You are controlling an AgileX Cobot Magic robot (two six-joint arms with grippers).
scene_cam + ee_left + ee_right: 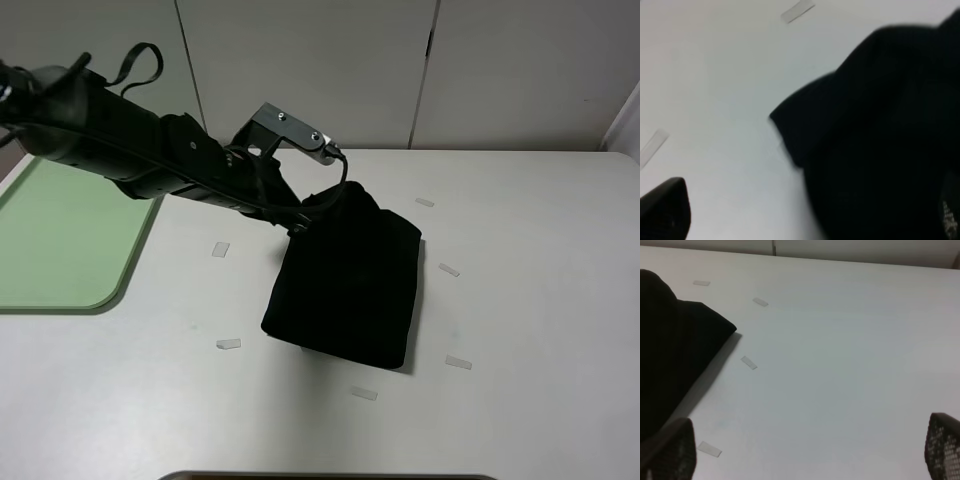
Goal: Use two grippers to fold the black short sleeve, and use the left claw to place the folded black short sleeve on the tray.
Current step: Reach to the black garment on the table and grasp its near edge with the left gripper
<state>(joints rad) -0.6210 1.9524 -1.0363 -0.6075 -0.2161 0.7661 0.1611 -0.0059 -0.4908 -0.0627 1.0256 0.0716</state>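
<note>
Left arm: nearest the high camera, this slim black arm reaches in from the tabletop's far-left side, passing over the tray's far corner, so its tip arrives at the shirt's far-left corner.
Left claw: its tip is dark against dark cloth in the high view; in its own wrist view one finger shows at one edge and the other is dim at the opposite edge, so the jaws stand spread wide and appear to grip nothing.
Black short sleeve: already a compact folded block, it lies near the middle of the tabletop, its far end bunched up beside the claw; whether cloth and claw touch I cannot tell.
Tray: pale green, at the left edge of the tabletop, well apart from the shirt and bare, waiting as the drop-off spot.
Right claw: unseen from above; its wrist view shows both fingers far apart over bare tabletop, holding nothing, apparently parked clear to the shirt's right.
Tape strips: small pale markers dotted around the shirt.
Judged stage: folding looks finished; pickup for the tray remains.
</note>
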